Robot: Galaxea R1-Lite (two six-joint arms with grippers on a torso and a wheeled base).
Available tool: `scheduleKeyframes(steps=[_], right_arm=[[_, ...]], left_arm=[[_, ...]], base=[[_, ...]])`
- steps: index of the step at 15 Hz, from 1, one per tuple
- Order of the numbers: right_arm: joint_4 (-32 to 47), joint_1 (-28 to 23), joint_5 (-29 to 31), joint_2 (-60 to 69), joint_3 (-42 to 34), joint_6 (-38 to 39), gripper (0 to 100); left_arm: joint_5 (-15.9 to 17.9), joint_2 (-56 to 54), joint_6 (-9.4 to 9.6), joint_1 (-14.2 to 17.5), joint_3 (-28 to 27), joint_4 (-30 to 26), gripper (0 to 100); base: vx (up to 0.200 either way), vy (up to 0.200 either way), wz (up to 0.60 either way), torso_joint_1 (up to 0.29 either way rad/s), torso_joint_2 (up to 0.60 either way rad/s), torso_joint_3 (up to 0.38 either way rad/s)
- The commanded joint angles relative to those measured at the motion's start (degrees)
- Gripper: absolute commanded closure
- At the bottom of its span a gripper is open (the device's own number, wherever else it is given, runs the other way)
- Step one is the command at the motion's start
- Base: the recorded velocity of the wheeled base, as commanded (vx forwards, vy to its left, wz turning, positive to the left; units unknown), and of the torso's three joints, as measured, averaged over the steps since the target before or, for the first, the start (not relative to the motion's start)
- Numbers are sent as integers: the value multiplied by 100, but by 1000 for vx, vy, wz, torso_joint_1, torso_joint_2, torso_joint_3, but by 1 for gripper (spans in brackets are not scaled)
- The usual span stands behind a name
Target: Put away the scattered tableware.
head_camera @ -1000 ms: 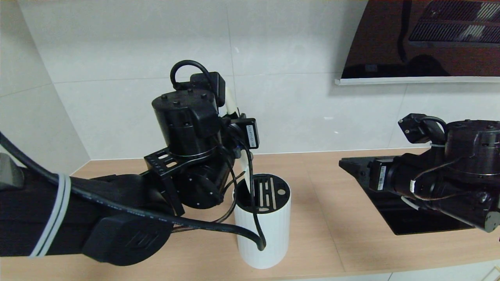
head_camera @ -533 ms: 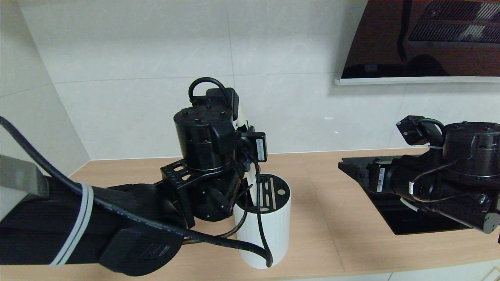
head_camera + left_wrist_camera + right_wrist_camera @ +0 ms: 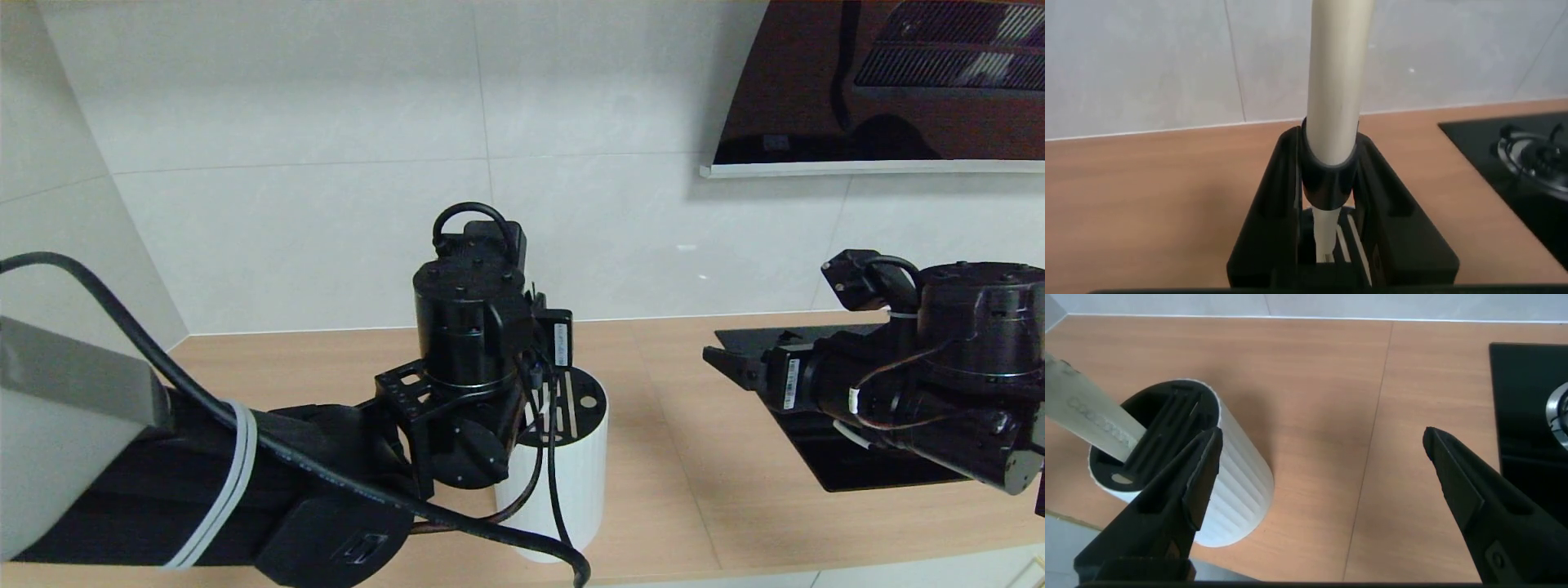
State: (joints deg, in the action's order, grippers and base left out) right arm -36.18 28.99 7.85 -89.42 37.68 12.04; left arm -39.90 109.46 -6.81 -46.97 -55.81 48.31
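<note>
Wooden counter (image 3: 694,457): white holder (image 3: 584,478), black hob (image 3: 865,469)

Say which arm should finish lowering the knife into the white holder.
Left: the left gripper has jaws shut on the knife, its blade in the white holder; the right gripper is open, empty.

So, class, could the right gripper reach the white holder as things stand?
Probably yes, from the side: bare countertop lies between the open right gripper and the white holder. Its slotted top looks blocked, since the left gripper holds a knife there.
</note>
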Motion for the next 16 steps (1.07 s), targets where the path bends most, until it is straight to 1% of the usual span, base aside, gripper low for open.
scheduleKeyframes(steps=[1,4,16], right_arm=[[-3,1,-3,-32,2,0,0],[-3,1,-3,-32,-15,0,0],[-3,63,6,-23,-24,8,0]], left_arm=[[0,58,-4,-14,53,-6,100],[0,102,5,-137,184,-287,100],[-9,304,5,-146,255,-287,100]], base=[[0,0,0,0,0,0],[0,0,0,0,0,0],[0,0,0,0,0,0]])
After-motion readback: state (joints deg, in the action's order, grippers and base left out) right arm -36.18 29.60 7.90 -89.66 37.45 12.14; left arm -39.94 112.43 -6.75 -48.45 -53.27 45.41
